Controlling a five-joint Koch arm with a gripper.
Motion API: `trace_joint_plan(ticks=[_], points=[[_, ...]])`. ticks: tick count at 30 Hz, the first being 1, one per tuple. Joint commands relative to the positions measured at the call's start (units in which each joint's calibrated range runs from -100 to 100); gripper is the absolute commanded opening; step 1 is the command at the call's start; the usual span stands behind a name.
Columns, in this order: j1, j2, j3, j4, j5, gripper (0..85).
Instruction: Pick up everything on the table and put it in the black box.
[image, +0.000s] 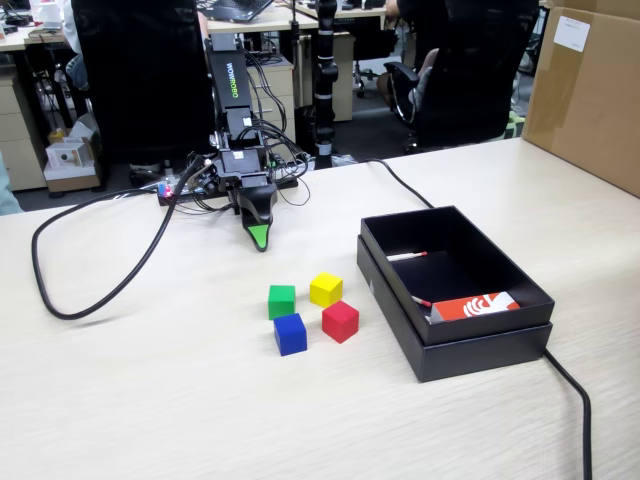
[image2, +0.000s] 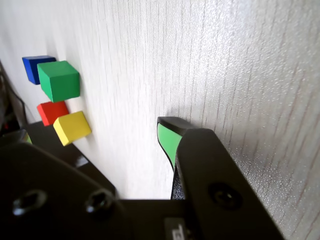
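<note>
Four cubes (image: 310, 311) are waiting — you're lowering the claw (image: 259, 238), empty, gap unclear — aim it straight over the green cube (image: 282, 301).

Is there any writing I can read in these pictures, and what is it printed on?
"WOWROBO", green letters running down the robot arm.
White logo on the orange-and-white packet in the black box: too small to read.
White label on the brown carton: blurred.

Raised front fixed view; close wrist view, sideways; shared green cube (image: 282, 301) (image2: 59, 80).
</note>
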Motion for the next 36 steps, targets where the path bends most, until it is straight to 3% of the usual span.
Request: trace_joint_plan(ticks=[1,13,21,22,25,30,36], points=[[0.1,0.0,-1.8,-1.2,-0.5,47.9],[-1.1,0.1,-0.7,-1.6,-0.9,48.5],[-1.5,3.7,13.7,-17.6,-0.8,47.6],[-1.1,10.1,22.8,-24.8,-0.6,47.6],[-1.1,22.4,35.3,-29.3,0.5,47.1],[-0.9,46.2,53.7,-31.3,0.5,43.5],[-0.9,60.9,64.3,-31.3,0.5,43.5]])
